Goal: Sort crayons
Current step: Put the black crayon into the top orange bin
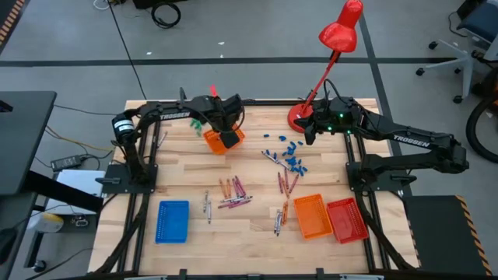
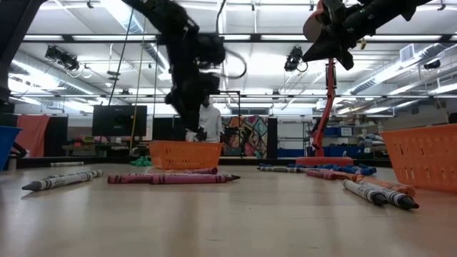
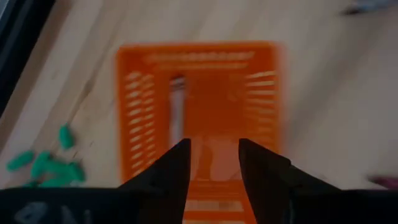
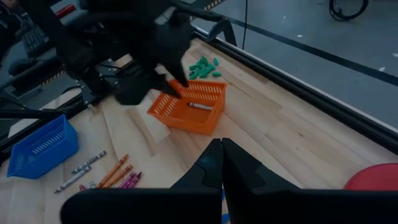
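My left gripper [image 3: 214, 163] is open and empty. It points down over a small orange tray [image 1: 215, 143] at the far middle of the table. One grey-white crayon [image 3: 177, 104] lies in that tray; it also shows in the right wrist view [image 4: 200, 106]. My right gripper [image 4: 221, 157] is shut and empty, held high near the red lamp's base [image 1: 299, 118]. Several crayons [image 1: 234, 194] in orange, red, magenta and grey-white lie flat on the table; more crayons [image 1: 287, 183] lie to their right.
A blue tray [image 1: 173, 220] stands near left. An orange tray [image 1: 311, 215] and a red tray [image 1: 347, 219] stand near right. Small blue pieces [image 1: 289, 154] lie at centre right, and green pieces [image 1: 198, 123] lie beside the far tray. A red desk lamp [image 1: 341, 31] stands at the back.
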